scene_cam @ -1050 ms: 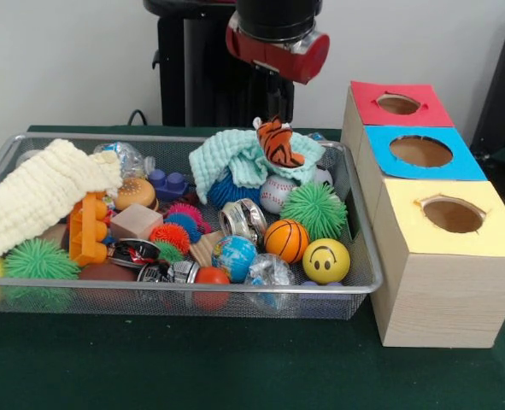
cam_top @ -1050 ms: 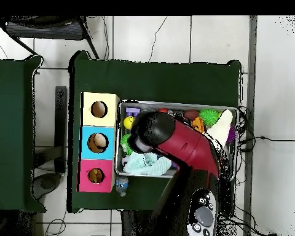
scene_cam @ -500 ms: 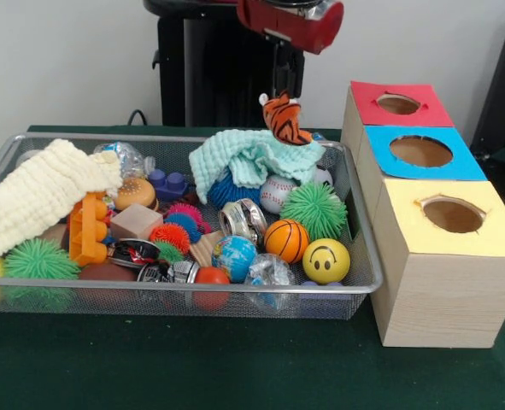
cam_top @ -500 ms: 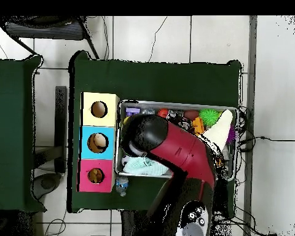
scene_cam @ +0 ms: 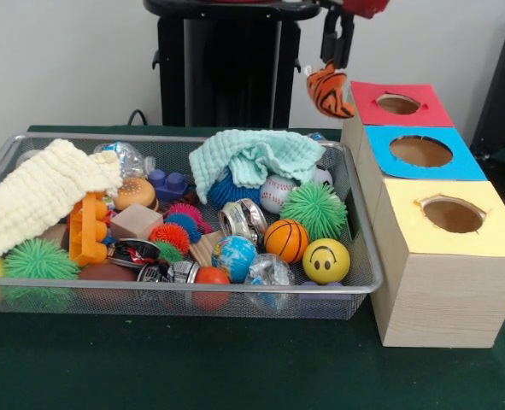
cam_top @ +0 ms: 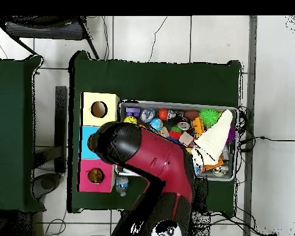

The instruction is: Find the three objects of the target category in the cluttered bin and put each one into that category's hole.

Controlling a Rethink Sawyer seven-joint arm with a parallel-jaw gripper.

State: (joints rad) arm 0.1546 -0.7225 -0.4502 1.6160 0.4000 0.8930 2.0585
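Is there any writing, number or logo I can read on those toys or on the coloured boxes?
None readable.
Smiley ball: a drawn face, no words.
Globe ball: map print, any lettering too small to read.
Red, blue and yellow box tops: plain colour, no labels.

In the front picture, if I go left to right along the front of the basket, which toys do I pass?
Green spiky ball → red ball → globe ball → basketball → yellow smiley ball, then the yellow-topped box beside the basket.
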